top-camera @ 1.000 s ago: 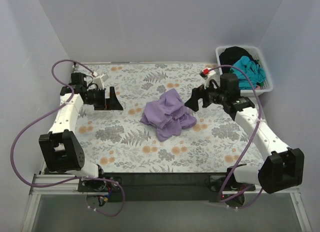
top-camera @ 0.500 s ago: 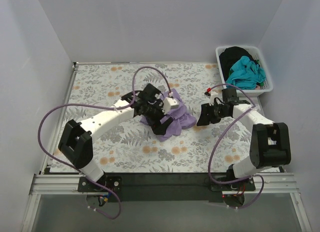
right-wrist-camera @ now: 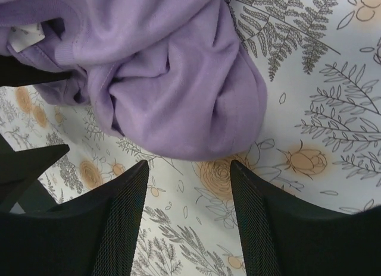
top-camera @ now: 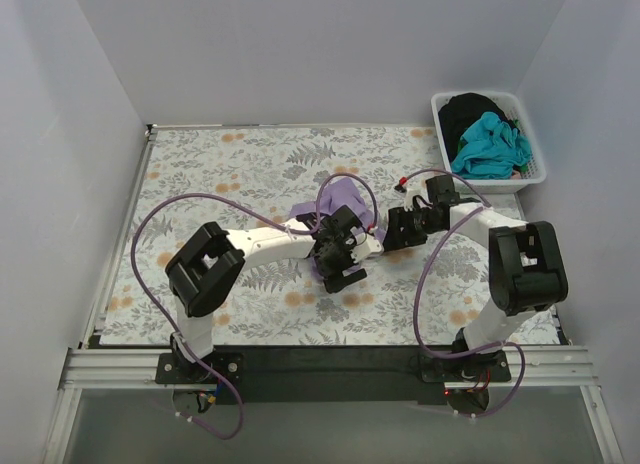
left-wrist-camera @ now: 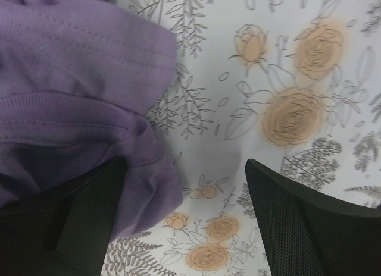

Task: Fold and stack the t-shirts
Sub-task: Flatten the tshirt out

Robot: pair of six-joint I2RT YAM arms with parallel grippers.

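Floral-printed table covering in grey leaves and orange blooms, boxed in by plain pale walls. At the upper right of the overhead view, white basket with a teal garment heaped in front of a black garment.

Centre of the frame: lavender t-shirt, unfolded, bunched into a rumpled mound on the covering, well apart from the basket. Soft plain knit, no print. Stitched hem lines and a ribbed band visible up close in the left wrist view; thick rounded folds and a small white tag by a neck band at the upper left of the right wrist view. From above, largely hidden by the two arms.

Left arm stretched from its base at the lower left, forearm running rightward across the middle of the table, left gripper low at the mound's lower edge. Jaws spread wide, not clamped: one finger against the purple edge, the other over bare covering, nothing pinched between them.

Right arm folded tight above its base at the lower right, forearm pointing left, right gripper just beside the shirt's right edge. Jaws parted, printed covering between the fingers, cloth just beyond the tips, nothing grasped.
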